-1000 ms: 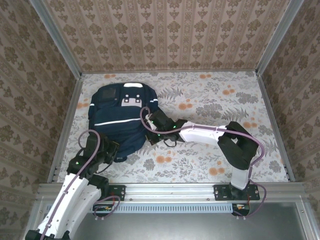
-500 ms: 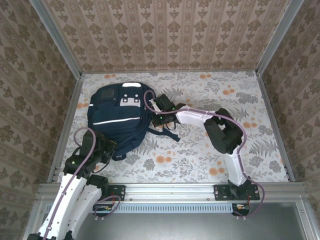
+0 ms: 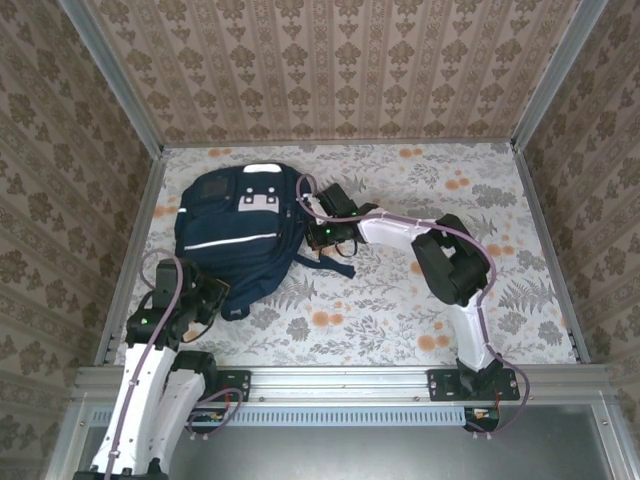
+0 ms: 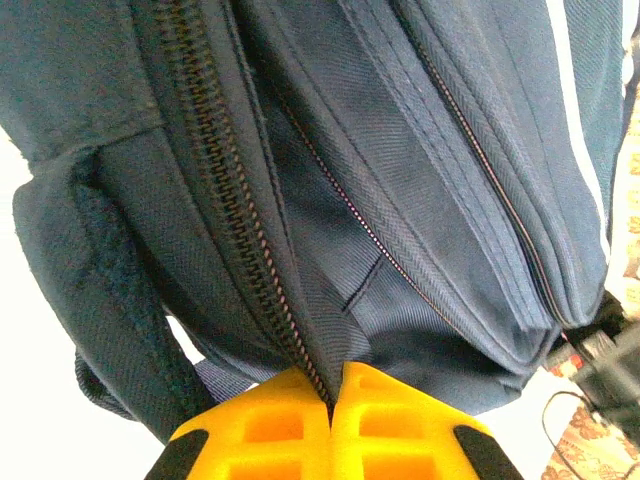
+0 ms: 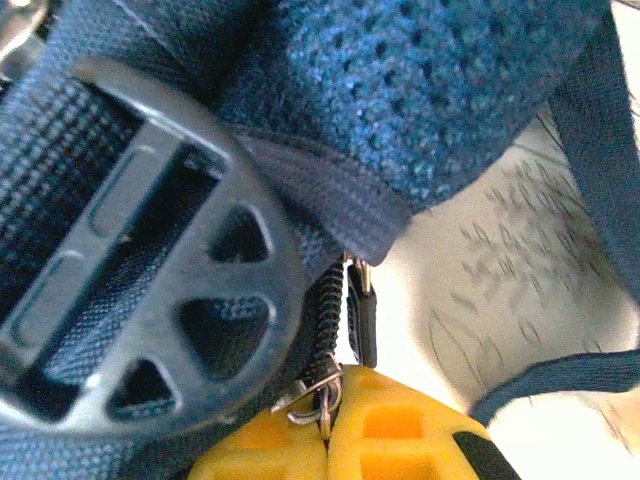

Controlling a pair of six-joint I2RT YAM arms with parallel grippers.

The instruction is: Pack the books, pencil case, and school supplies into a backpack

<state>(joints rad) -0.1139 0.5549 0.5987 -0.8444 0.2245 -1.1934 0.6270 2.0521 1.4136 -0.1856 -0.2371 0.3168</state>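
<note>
The backpack (image 3: 235, 230) lay upper left in the overhead frame, navy with white stripes and a white top patch. At its lower left corner sat the left gripper (image 3: 220, 298). Its wrist view showed yellow fingers (image 4: 270, 430) pressed together on the zipper seam (image 4: 215, 200). At the pack's right edge, the right gripper (image 5: 328, 425) pinched a metal zipper pull (image 5: 308, 395) beside a buckle (image 5: 130, 250).

backpack (image 4: 420, 200) of matt woven navy cloth, smooth dark plastic buckle (image 5: 283, 275), shiny metal zip pull (image 5: 310, 392)

The backpack (image 3: 235, 240) blocks the table's (image 3: 400, 320) left side; its near-right lies open.
</note>
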